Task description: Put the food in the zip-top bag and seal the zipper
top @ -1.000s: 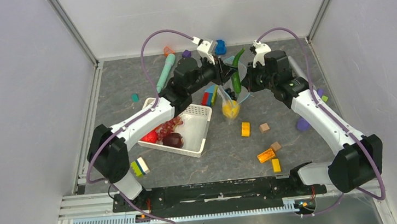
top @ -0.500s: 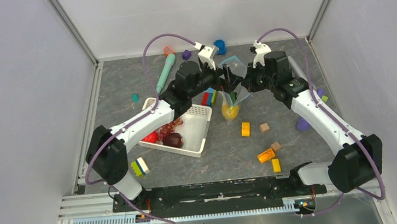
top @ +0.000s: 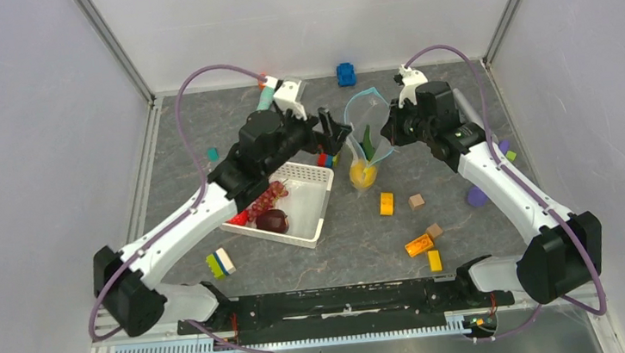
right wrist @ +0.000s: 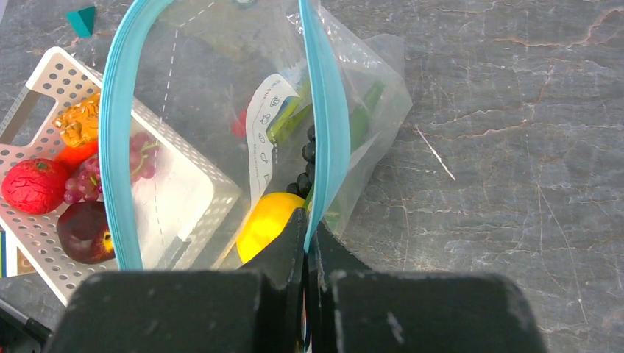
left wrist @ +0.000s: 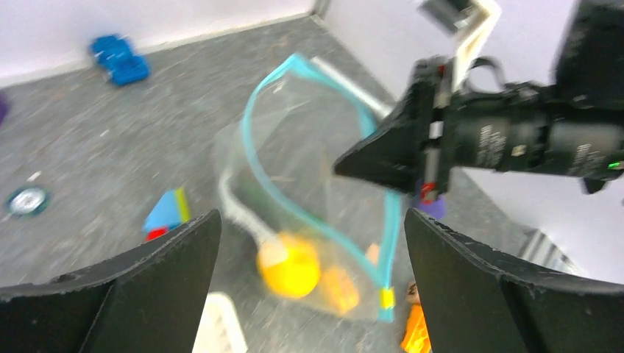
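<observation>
The clear zip-top bag (top: 370,119) hangs open with its light-blue zipper (right wrist: 327,110) spread wide. My right gripper (right wrist: 307,220) is shut on the zipper edge and holds the bag up by it. Inside the bag lie a yellow fruit (right wrist: 266,220) and a green pod (top: 368,142). My left gripper (left wrist: 310,217) is open and holds nothing; it hangs just left of the bag mouth. More food sits in the white mesh basket (top: 313,215): purple grapes (top: 266,196), a red fruit (top: 238,216) and a dark maroon one (top: 273,221).
Loose blocks lie in front of the bag: an orange one (top: 387,203), a tan one (top: 416,201) and an orange-yellow pair (top: 419,245). A blue toy (top: 346,74) sits at the back wall. A striped block (top: 220,262) lies near the left arm's base.
My left gripper opened and let the green pod drop into the bag, then drew back to the left. The right gripper kept its hold on the bag.
</observation>
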Controlling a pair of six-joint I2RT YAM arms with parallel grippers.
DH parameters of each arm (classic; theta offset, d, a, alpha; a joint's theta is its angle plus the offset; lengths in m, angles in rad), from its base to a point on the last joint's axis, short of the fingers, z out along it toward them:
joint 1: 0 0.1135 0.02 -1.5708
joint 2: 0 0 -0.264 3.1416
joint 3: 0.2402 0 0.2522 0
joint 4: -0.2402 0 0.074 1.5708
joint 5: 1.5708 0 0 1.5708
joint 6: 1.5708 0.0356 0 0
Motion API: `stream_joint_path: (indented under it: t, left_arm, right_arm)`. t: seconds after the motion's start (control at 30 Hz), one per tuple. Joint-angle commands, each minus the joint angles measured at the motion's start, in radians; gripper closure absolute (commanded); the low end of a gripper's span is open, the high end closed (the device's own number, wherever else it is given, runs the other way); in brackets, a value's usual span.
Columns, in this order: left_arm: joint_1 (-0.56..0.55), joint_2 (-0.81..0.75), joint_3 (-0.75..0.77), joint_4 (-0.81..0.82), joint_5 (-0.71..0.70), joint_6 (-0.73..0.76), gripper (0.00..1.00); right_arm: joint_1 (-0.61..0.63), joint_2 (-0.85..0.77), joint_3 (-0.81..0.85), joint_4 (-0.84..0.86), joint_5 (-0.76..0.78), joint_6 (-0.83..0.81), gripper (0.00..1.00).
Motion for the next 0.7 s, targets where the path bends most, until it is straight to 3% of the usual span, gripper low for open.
stream_joint_path:
  t: [0.0,0.23,0.67]
  left_arm:
    - [0.012,-0.091,-0.099,-0.18,-0.279,-0.01,0.0]
    - [0.133,-0.099,-0.18,-0.405,-0.318,-0.164,0.0]
    - [0.254,-0.054,-0.364,-0.459,-0.271,-0.276,0.0]
  right_arm:
    - [-0.001,-0.03,-0.002,0.031,0.022,-0.004,1.0]
    - [-0.001,-0.024,-0.006,0.028,0.026,-0.007,1.0]
    - [-0.001,0.002,-0.003,0.025,0.03,-0.01,1.0]
